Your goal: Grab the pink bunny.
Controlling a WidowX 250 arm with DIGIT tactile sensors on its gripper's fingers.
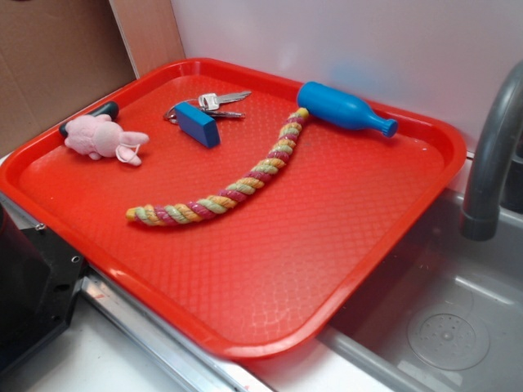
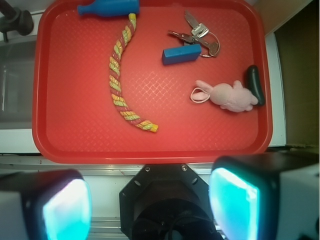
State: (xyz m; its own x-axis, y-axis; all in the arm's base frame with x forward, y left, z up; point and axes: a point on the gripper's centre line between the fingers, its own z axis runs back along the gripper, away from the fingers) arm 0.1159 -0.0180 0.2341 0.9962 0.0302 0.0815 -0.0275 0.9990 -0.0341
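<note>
So nothing is grabbed yet: the claw [image 2: 150, 205] hangs high over the near rim of the red tray [image 2: 150, 150], pads [image 2: 65, 210] wide apart and empty. The pink bunny [image 2: 227, 95] lies on the tray beside a black handle [image 2: 255, 84], below the blue key fob [image 2: 181, 54]. A braided rope [image 2: 120, 80] and blue bottle [image 2: 107, 7] share the tray. Reaching, descending and closing all remain.

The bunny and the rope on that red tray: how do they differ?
The bunny is one pale pink colour; the rope is braided in pink, yellow and green. The bunny is short and rounded, the rope long, thin and curved. The bunny lies near a tray corner, touching a dark object; the rope runs across the middle, one end beside the blue bottle. Both lie flat on the tray, untouched.
</note>
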